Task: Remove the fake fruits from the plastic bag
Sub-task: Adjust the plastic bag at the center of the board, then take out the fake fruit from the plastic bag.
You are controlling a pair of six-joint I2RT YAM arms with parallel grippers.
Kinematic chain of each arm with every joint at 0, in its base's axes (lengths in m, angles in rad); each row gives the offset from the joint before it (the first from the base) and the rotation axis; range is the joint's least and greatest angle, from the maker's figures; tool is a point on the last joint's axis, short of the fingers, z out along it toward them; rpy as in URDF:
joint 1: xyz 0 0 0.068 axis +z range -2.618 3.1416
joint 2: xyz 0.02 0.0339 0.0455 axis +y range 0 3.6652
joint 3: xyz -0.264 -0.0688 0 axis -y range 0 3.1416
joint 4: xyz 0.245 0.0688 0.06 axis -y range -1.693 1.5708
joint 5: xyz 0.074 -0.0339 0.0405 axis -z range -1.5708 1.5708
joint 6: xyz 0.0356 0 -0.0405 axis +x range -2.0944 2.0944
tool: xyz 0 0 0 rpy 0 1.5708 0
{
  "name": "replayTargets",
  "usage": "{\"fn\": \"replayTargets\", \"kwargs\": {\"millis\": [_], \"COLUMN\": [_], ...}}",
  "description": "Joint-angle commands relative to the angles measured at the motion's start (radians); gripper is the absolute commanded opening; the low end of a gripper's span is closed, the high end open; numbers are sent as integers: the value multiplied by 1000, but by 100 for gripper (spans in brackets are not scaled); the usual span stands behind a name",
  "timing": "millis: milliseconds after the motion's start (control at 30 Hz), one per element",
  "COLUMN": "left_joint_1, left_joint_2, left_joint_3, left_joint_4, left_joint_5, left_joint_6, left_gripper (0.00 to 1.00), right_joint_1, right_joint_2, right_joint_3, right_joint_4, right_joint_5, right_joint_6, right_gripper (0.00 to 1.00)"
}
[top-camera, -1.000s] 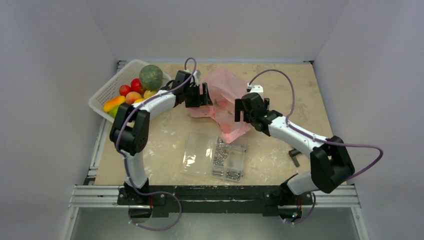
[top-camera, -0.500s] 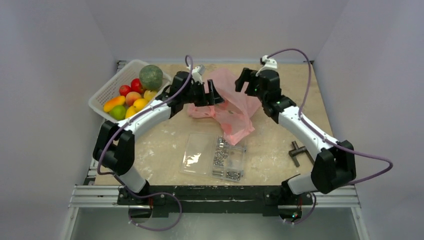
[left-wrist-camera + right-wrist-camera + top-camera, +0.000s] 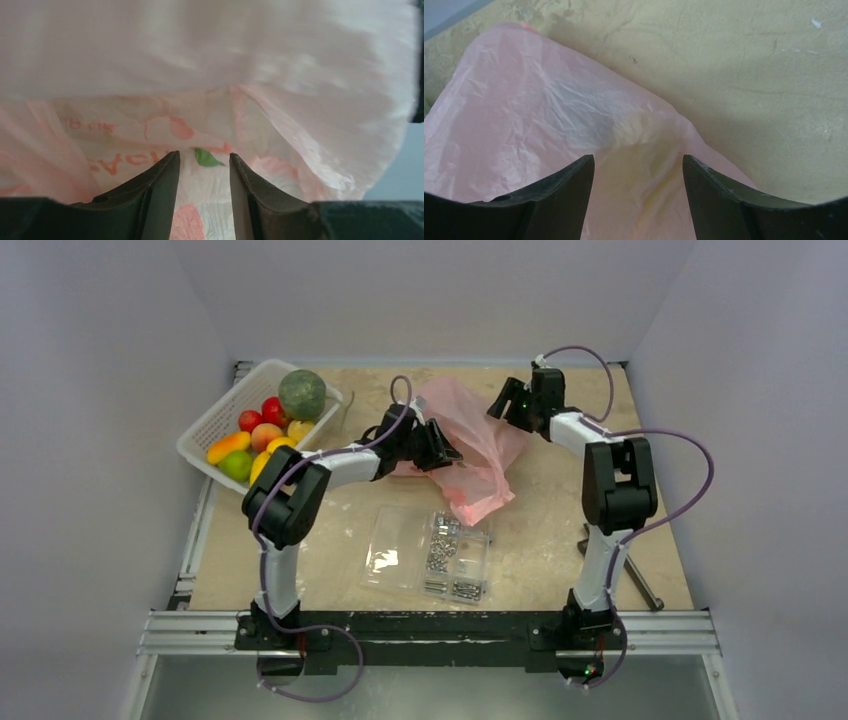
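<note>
Beige tabletop, pale walls; left claw narrowly parted, right claw wider, at plastic bag.

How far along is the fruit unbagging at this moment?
Done: the melon and small fruits lie in the white basket. In hand: the left tool has its jaws partly apart at the pink bag; the right tool hovers open over it. Left: a yellowish shape under the film may be another fruit.

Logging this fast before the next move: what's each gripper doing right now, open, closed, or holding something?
Left gripper: open, jaws apart, nothing between them.
Right gripper: open over the plastic bag, holding nothing.
</note>
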Motion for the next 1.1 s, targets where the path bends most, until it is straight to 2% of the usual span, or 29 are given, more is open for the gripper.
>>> {"fn": "replayTargets", "kwargs": {"millis": [0,200,300,400,533,633,733,800,900,1067], "left_joint_1": [-9,-8,-9,-12,-17,-17,-22,-25,-24,-27], "left_joint_2": [65,125,169,215,241,262,292,307,328,370], "left_joint_3": [72,153,218,289,335,383,461,479,471,492], "left_joint_4": [97,43,-11,-64,-112,-156,-270,-283,-225,-157], "left_joint_5": [-40,-70,-76,-87,-133,-162,-194,-195,-152,-103], "left_joint_6": [-112,-90,-79,-70,-30,16,70,81,60,19], "left_gripper": [40,43,48,52,60,71,74,73,57,48], "right_joint_1": [-29,-31,-29,-29,-29,-29,-30,-29,-29,-27], "right_joint_2": [38,93,103,88,71,78,91,95,101,105], "right_joint_3": [78,32,15,-51,-90,-93,-95,-100,-99,-110], "right_joint_4": [29,99,111,209,262,283,289,302,322,374], "right_joint_5": [-128,-234,-289,-366,-412,-435,-450,-456,-471,-494], "right_joint_6": [34,35,53,120,177,188,190,202,238,316], "right_gripper": [65,59,51,46,43,37,35,35,27,26]}}
